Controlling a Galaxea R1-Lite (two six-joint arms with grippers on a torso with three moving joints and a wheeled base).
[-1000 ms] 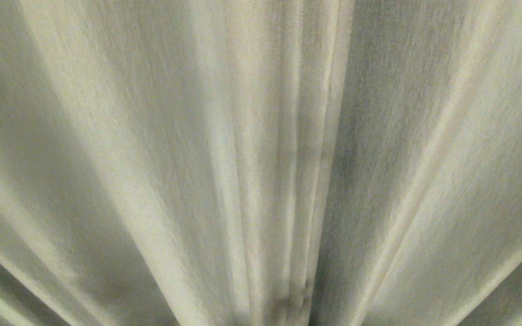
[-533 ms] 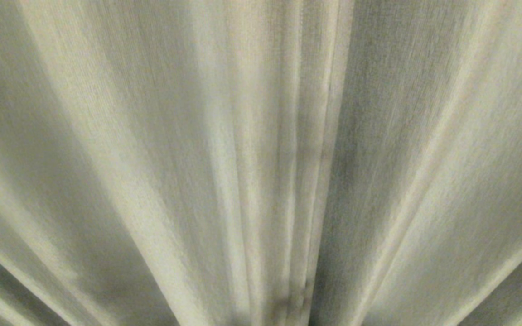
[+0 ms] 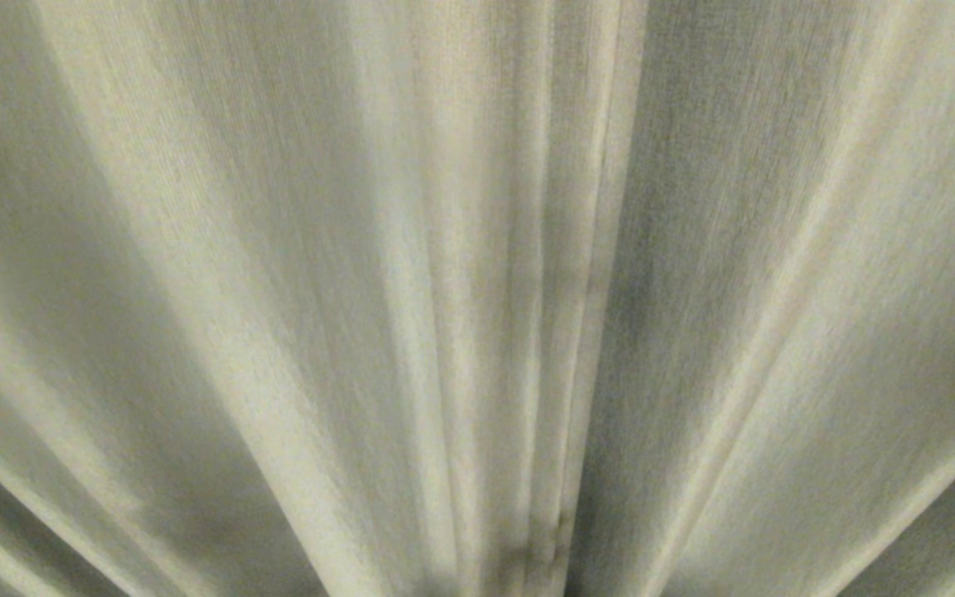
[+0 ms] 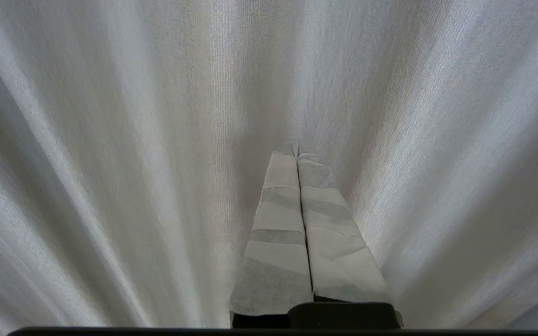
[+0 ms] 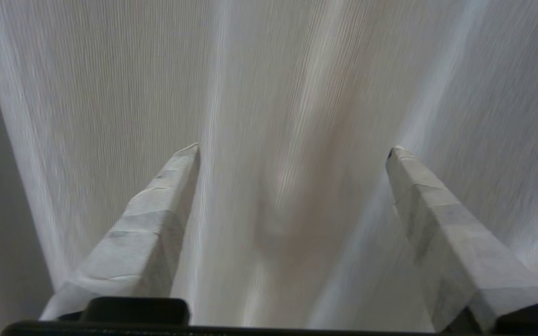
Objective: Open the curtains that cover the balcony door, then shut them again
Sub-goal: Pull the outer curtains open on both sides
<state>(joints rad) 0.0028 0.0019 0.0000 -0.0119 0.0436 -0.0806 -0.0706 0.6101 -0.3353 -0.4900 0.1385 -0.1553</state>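
My right gripper (image 5: 292, 149) has its jaws wide apart with nothing in them and my left gripper (image 4: 297, 151) is shut tight on nothing, so with the curtains (image 3: 477, 298) hanging right ahead I might grab too little cloth and slip off.

Balcony door wholly hidden behind the curtains (image 3: 477, 298), their folds blurred, cut off at every edge.

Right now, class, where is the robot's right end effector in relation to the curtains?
The right end effector appears only in the right wrist view, fingers spread wide and pointing at the curtains, with a fold of fabric between them.
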